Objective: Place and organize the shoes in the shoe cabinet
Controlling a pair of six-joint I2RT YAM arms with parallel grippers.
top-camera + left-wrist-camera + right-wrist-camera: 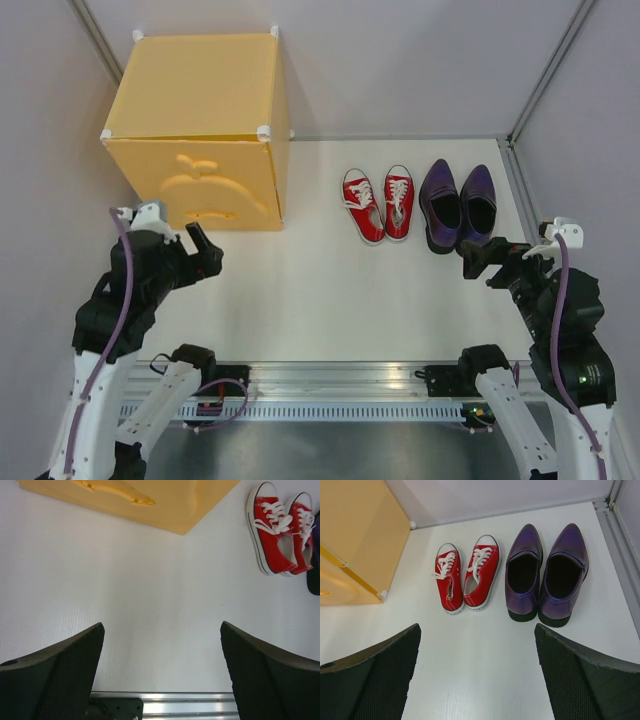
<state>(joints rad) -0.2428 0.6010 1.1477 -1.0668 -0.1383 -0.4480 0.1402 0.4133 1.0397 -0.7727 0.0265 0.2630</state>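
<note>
Two pairs of shoes sit side by side on the tabletop (pixel 330 300), toes pointing away from me. The red sneakers (pixel 380 205) are on the left, with the purple slip-ons (pixel 458 207) just beside them on the right. The shoe cabinet (pixel 200 130) stands at the back left, well apart from both pairs, its apple-embossed front facing me. My left claw (pixel 161 625) and right claw (pixel 477 626) are both spread wide, holding nothing.

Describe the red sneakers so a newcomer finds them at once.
Find the big yellow cabinet at the far left. Two shoe pairs stand to its right; the red sneakers are the pair closer to it. Unlike the purple slip-ons, they are small with white laces.
</note>
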